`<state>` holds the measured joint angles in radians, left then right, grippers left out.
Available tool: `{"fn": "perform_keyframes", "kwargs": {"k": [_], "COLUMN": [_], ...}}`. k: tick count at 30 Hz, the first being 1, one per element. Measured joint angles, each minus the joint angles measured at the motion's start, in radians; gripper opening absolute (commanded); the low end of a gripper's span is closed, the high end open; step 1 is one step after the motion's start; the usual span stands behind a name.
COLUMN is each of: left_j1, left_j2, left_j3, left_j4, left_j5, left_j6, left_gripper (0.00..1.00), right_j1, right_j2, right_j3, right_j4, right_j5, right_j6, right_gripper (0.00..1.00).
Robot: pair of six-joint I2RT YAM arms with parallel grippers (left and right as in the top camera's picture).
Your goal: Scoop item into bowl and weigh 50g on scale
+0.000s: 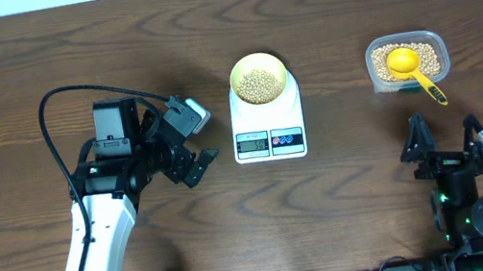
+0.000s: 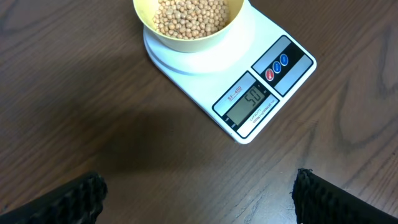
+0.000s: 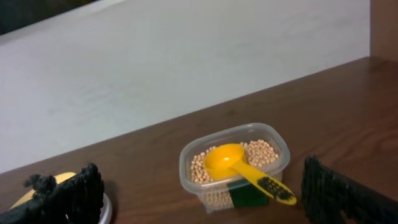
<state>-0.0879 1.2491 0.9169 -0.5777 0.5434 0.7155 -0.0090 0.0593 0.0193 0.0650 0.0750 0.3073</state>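
Note:
The pale yellow-green bowl (image 1: 259, 79) sits on the white scale (image 1: 267, 126) at the table's middle and holds a pile of tan beans (image 1: 259, 82). In the left wrist view the bowl (image 2: 186, 34) with beans (image 2: 189, 15) rests on the scale (image 2: 261, 81), whose display (image 2: 252, 98) shows digits. My left gripper (image 1: 190, 163) is open and empty, left of the scale, with its fingers wide apart (image 2: 199, 199). My right gripper (image 1: 444, 140) is open and empty, in front of the clear tub (image 1: 408, 60), which it faces (image 3: 202, 193).
The clear plastic tub (image 3: 235, 163) at the right holds more beans and a yellow scoop (image 3: 239, 167) whose handle sticks out over the rim toward my right gripper (image 1: 422, 76). A black cable loops over the left arm (image 1: 54, 117).

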Motion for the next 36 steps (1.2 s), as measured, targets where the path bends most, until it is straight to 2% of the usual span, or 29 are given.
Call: {"fn": "perform_keyframes", "kwargs": {"k": [9,18,36], "left_j1": [0.0,0.0,0.0], "left_j2": [0.0,0.0,0.0], "left_j3": [0.0,0.0,0.0], "left_j4": [0.0,0.0,0.0], "left_j5": [0.0,0.0,0.0], "left_j6": [0.0,0.0,0.0], "left_gripper": [0.98,0.98,0.98], "right_j1": [0.0,0.0,0.0], "right_j2": [-0.047,-0.047,-0.047], "right_j3": [-0.011,-0.011,-0.011], "right_j4": [-0.131,-0.132,-0.132], "right_j5": [-0.001,-0.008,-0.008], "right_j6": [0.0,-0.107,-0.13], "right_gripper": [0.99,0.99,0.99]}}
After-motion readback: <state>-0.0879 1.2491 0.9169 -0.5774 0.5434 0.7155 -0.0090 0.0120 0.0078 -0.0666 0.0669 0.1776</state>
